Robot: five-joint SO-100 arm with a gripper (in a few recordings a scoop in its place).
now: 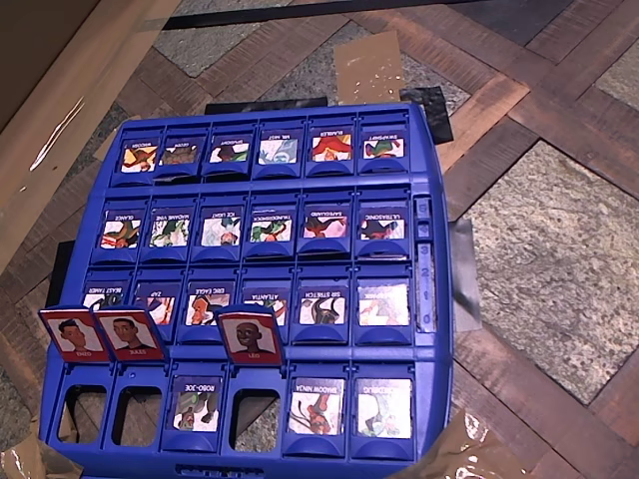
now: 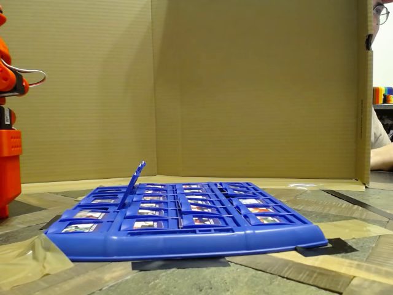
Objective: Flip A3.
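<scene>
A large blue plastic game board (image 1: pixel 429 329) lies flat on a patterned wood floor. My target, the small red-framed portrait tile labelled LEO (image 1: pixel 251 336), stands upright in the front row, fourth slot from the left. I should push its top edge gently until it drops. My claw's opening I cannot tell.

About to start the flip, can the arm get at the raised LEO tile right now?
Probably yes: the LEO tile stands upright with nothing over it; the orange arm sits beside the board.
</scene>
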